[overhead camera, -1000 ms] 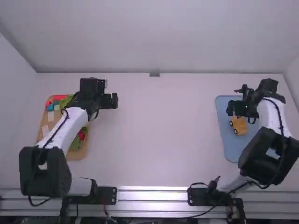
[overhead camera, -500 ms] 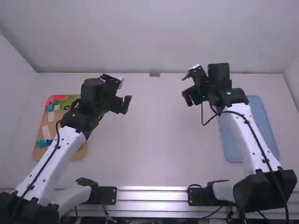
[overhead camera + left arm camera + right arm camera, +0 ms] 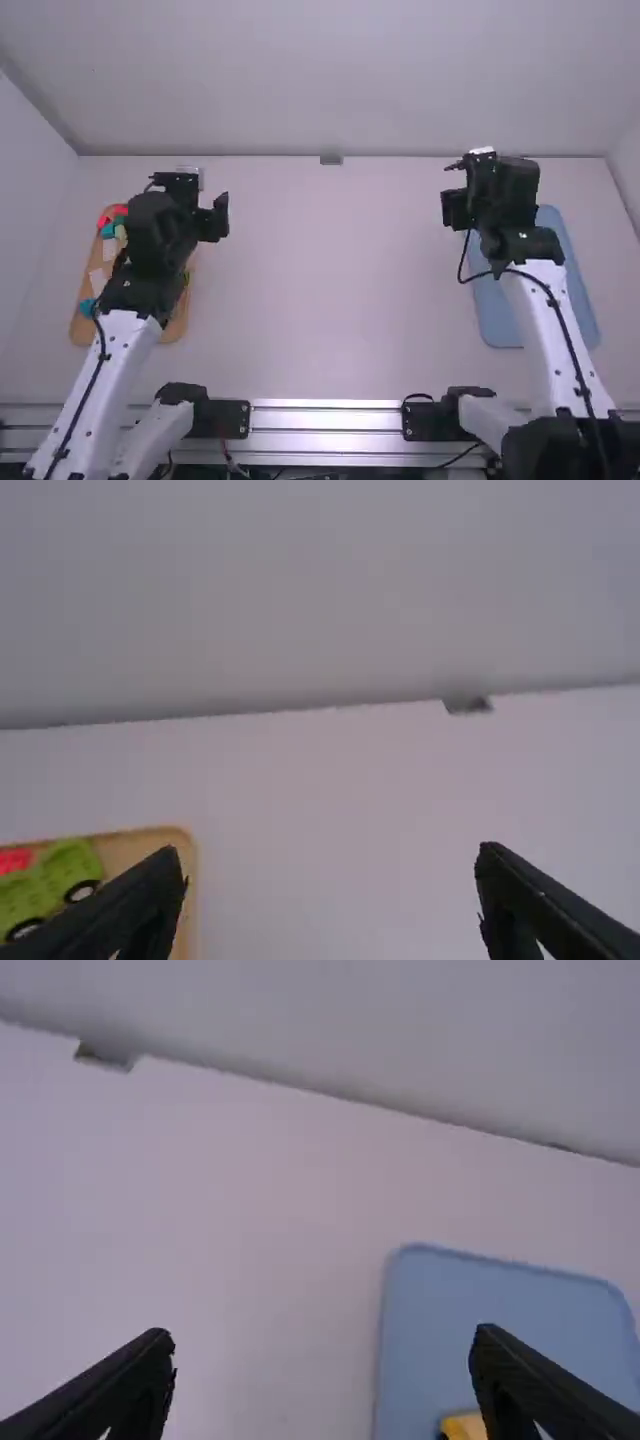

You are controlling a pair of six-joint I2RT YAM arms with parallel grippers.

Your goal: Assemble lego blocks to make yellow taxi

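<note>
Your left gripper (image 3: 330, 868): spread, empty, near wooden tray (image 3: 155, 842) with spare green wheeled block (image 3: 72, 863) and red block (image 3: 14, 860). Your right gripper (image 3: 322, 1348): spread, empty, near blue tray (image 3: 500, 1330). Yellow taxi (image 3: 463, 1426) on blue tray, partly behind fingertip. Build looks finished and set down; can't confirm every joint. Probably only arm parking left for you.

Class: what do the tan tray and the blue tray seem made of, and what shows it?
The tan, rounded tray: probably matt wood, from its warm brown tone.
The blue, rounded tray: perhaps smooth, matt plastic, from its even colour.
</note>
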